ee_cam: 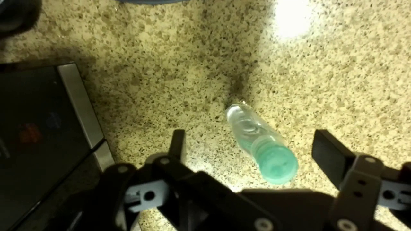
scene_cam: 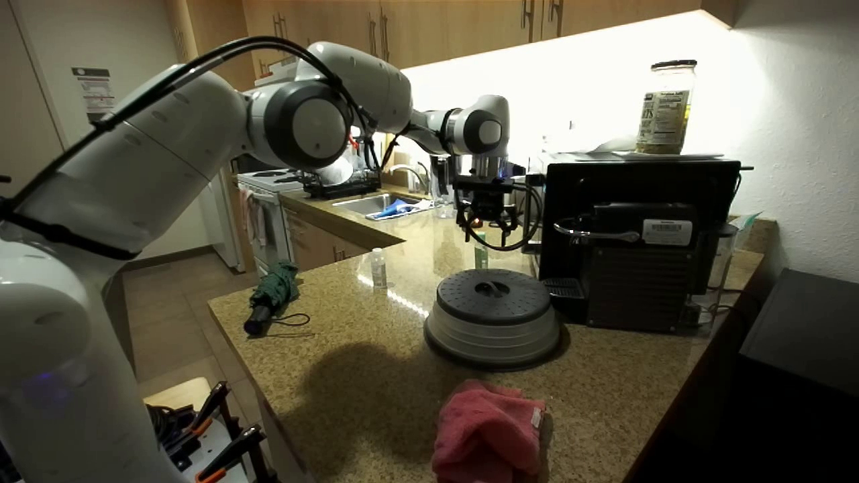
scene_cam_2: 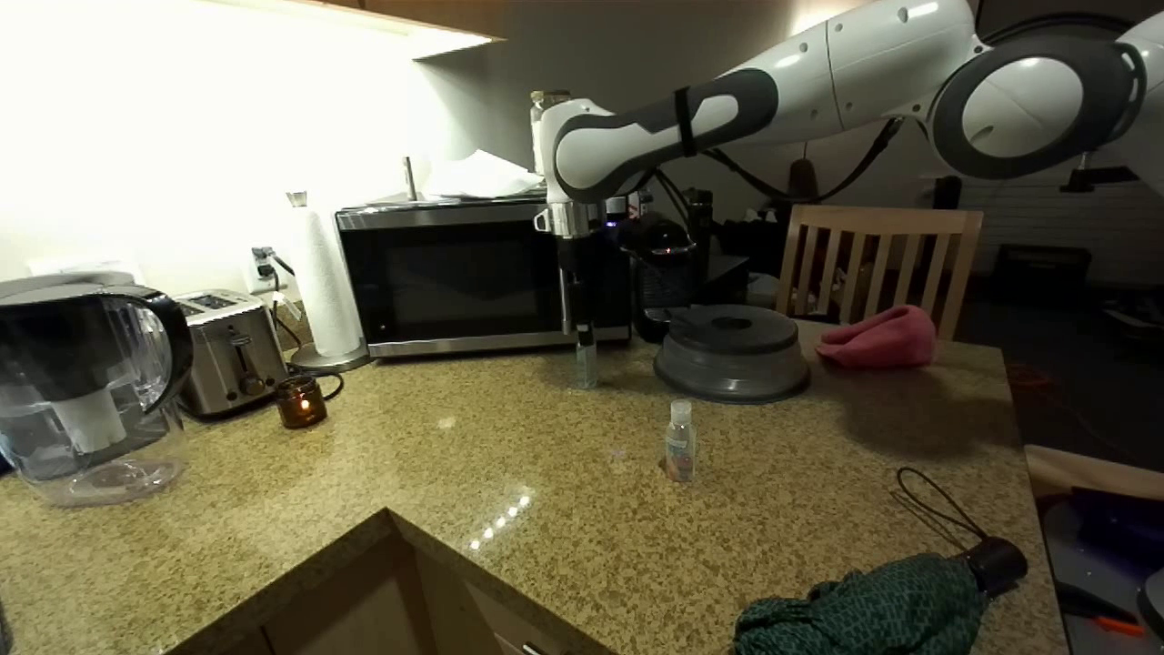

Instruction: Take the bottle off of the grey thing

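A small narrow bottle with a pale translucent body and green cap stands upright on the counter, in the wrist view [ee_cam: 249, 126] and both exterior views [scene_cam: 481, 253] [scene_cam_2: 587, 367]. The round grey unit [scene_cam: 493, 335] stands beside it, apart from it, with nothing on top; it also shows in an exterior view [scene_cam_2: 732, 368]. My gripper [scene_cam: 486, 239] is open and points down at the bottle's top. In the wrist view the bottle appears between the open fingers [ee_cam: 250, 146], touching neither. Whether the fingertips are just above or around the cap I cannot tell.
A second small clear bottle [scene_cam_2: 680, 448] with a pale cap stands nearer the counter corner. A microwave [scene_cam_2: 473, 282] and a black coffee machine [scene_cam: 637, 261] are close to the gripper. A pink cloth [scene_cam: 490, 429], a green umbrella [scene_cam: 274, 292] and a candle jar [scene_cam_2: 301, 402] lie around.
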`<action>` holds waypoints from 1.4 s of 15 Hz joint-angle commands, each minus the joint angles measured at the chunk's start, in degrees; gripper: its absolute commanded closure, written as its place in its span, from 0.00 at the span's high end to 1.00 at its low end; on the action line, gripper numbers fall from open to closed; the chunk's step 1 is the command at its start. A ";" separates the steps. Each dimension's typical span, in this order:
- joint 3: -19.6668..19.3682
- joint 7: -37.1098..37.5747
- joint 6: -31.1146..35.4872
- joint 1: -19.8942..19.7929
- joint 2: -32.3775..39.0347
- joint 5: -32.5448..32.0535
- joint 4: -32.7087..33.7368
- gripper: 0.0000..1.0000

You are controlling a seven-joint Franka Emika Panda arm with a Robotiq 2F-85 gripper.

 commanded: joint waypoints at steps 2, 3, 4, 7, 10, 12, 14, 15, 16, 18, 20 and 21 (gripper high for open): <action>-0.33 2.00 -2.11 -0.32 -5.68 0.61 -3.55 1.00; -0.42 2.39 -2.77 -0.36 -6.74 0.67 -3.98 1.00; -0.45 2.51 -3.94 -0.57 -8.63 0.88 -5.29 1.00; -0.72 1.97 -6.98 -1.06 -12.98 1.07 -8.51 1.00; -0.97 1.73 -8.70 -1.82 -18.02 1.41 -14.31 1.00; -1.07 1.77 -9.26 -2.31 -21.16 1.77 -18.32 1.00; -0.21 1.84 -8.91 -3.49 -24.20 2.11 -22.67 1.00; -0.25 1.81 -8.71 -3.77 -25.50 2.43 -24.57 1.00; -0.45 2.13 -8.39 -3.98 -26.78 2.61 -26.49 1.00; -0.85 2.47 -7.62 -4.53 -29.09 2.95 -29.85 1.00; -1.31 2.65 -6.29 -5.14 -32.03 2.98 -33.68 1.00; -1.56 2.67 -6.05 -5.50 -33.43 3.13 -35.31 1.00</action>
